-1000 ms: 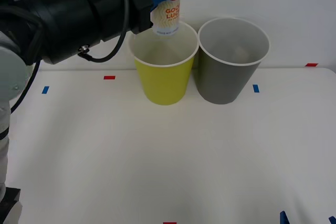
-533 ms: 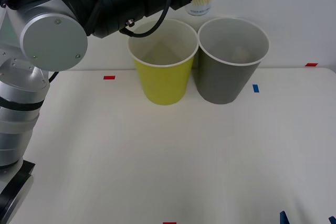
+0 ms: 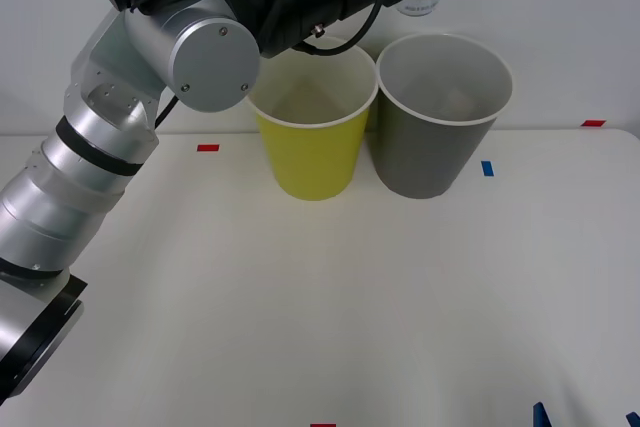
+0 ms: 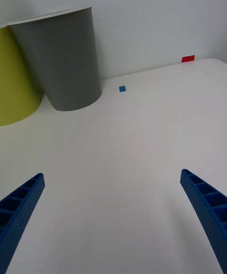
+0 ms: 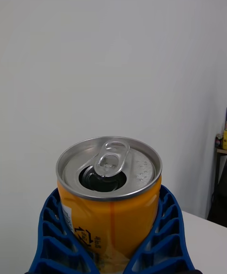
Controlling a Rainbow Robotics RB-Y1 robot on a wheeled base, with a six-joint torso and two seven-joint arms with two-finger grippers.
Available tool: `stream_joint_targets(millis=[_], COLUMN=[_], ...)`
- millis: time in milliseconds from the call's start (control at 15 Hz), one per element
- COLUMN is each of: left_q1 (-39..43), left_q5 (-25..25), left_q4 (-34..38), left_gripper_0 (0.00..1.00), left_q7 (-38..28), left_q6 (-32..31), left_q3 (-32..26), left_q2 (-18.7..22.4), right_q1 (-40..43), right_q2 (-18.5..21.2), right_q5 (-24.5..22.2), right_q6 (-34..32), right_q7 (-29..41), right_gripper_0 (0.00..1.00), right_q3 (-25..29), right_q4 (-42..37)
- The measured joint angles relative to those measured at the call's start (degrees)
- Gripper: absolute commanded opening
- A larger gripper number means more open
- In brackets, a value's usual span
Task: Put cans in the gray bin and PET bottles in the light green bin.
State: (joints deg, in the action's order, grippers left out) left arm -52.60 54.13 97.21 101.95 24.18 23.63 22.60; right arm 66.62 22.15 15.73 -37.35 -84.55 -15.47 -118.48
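The gray bin and light green bin stand touching near the bench's far edge, mouths unobstructed; the bench's near half lies open.

**The robot's body: silver joints, black forearm, blue fingers**

The left arm is built from round silver-grey segments with black rings between them. One joint has a flat round silver cap. Toward 1 o'clock the arm becomes glossy black, with a thin black cable looping under it. The left gripper has blue ribbed fingers with open lattice cells. The right gripper has the same blue ribbed fingers.
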Motion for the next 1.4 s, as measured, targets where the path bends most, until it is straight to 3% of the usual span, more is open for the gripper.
stream_joint_targets(millis=[600, 1267, 1400], left_q1=[-7.2, -10.3, -10.3], left_q5=[-0.3, 0.2, 0.3], left_q4=[-13.6, -19.7, -20.3], left_gripper_0=[0.0, 0.0, 0.0], left_q7=[-0.5, -0.8, -1.2], left_q6=[-14.8, -15.3, -19.0], left_q3=[11.2, 11.8, 14.3], left_q2=[-1.0, -5.0, -5.1], right_q1=[0.0, 0.0, 0.0], right_q2=[0.0, 0.0, 0.0], right_q5=[0.0, 0.0, 0.0], right_q6=[0.0, 0.0, 0.0], right_q7=[0.0, 0.0, 0.0], right_gripper_0=[1.0, 1.0, 1.0], right_q3=[0.0, 0.0, 0.0], right_q4=[0.0, 0.0, 0.0])
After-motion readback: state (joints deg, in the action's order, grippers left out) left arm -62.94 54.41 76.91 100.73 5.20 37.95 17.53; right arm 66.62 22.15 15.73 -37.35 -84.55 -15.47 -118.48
